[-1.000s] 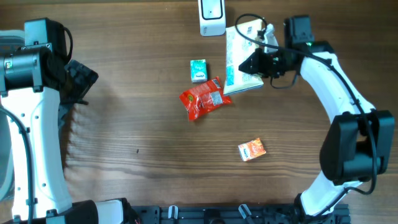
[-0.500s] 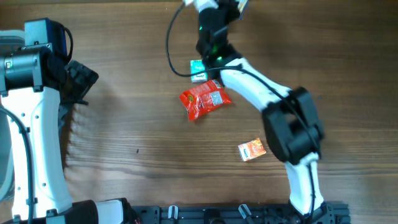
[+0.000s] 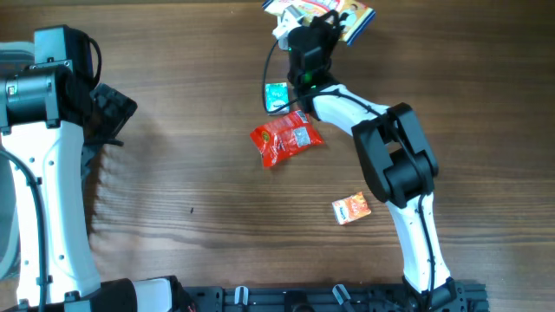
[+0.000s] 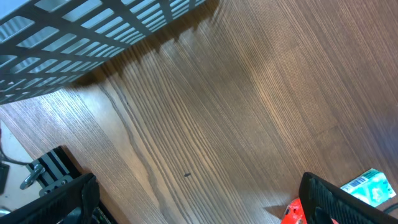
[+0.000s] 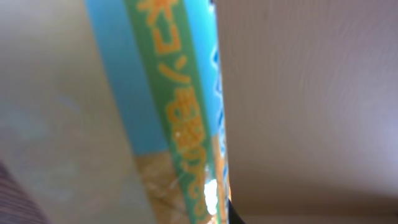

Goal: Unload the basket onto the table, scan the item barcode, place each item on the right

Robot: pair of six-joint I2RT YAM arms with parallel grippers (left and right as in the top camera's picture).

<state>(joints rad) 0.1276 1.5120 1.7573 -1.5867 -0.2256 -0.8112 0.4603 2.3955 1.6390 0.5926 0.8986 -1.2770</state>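
My right gripper is at the table's far edge, top centre, shut on a flat snack packet with white, yellow and blue print. The packet is held above the spot where a white scanner stands, and arm and packet hide most of the scanner. In the right wrist view the packet fills the left half of the frame edge-on and blurred, showing a blue and green band with orange letters. No barcode can be made out. My left gripper hangs at the far left, open and holding nothing, its fingertips far apart.
A red pouch lies mid-table with a small green box just behind it, under my right arm. A small orange packet lies nearer the front. A grey slatted basket stands at the left.
My right arm has swung from the right side across to the top centre, carrying the packet over the scanner. The left arm has not moved.
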